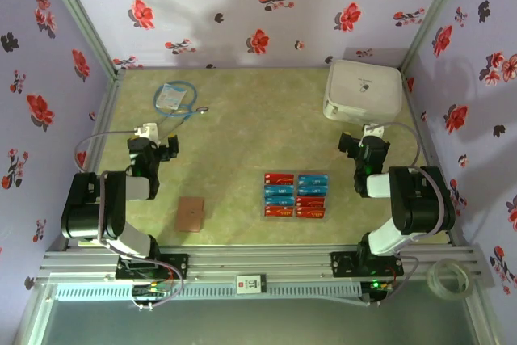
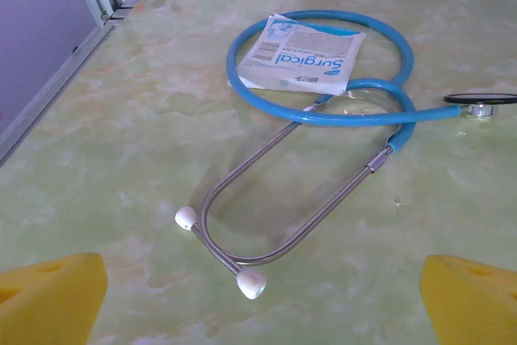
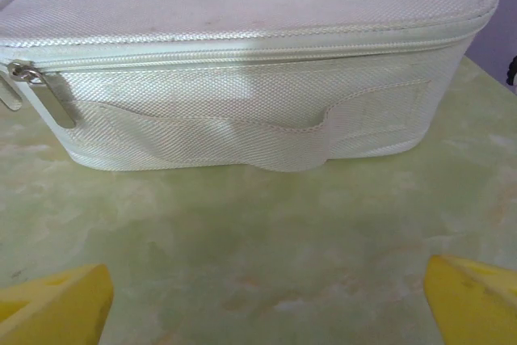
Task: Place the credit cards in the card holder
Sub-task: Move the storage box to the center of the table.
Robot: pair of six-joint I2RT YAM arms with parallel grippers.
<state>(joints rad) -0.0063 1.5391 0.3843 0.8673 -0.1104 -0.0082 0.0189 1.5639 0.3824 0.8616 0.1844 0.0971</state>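
Lying in two columns: red, blue credit cards (card holder brown).

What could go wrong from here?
1. The cards lie flat, packed edge to edge; pinching one may nudge its neighbours.
2. The holder lies loose on the table and may slide when a card is pushed in.
3. The left gripper faces the stethoscope; a careless swing could snag it.

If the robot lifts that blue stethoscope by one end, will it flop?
Probably: its blue tubing lies in a loose coil, so it looks bendy. The metal ear tubes look stiff. It likely weighs little, being thin.
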